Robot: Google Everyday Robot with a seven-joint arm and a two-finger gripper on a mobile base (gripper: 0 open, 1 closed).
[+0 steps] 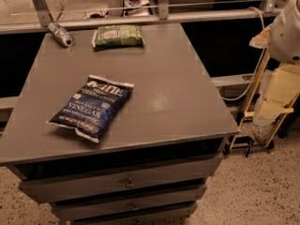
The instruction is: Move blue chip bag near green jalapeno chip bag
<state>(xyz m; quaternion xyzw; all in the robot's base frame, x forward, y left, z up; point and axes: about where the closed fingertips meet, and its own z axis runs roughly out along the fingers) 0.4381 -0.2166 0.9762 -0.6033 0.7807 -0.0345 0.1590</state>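
The big grey surface (178, 93) sits on top of a chest of drawers (126, 182) and carries all the things. A metal rail (140, 18) runs along its 12 o'clock edge. A round white part of the robot (287, 29) shows at 2 o'clock, off to the side of the surface. The gripper is partly in sight, and its jaws are released.

The blue chip bag (91, 108) lies flat at about 8 o'clock on the surface, a bit tilted, with nothing holding it. It is close to the front edge. The green jalapeno chip bag (118, 35) lies flat at 12 o'clock by the back edge, well apart from the blue one. So the blue bag must go toward 12 o'clock. Only bare surface lies between the two bags.

A crushed silver can (61, 34) lies at 11 o'clock, near the green bag, and the blue bag could bump it if it slides too far that way
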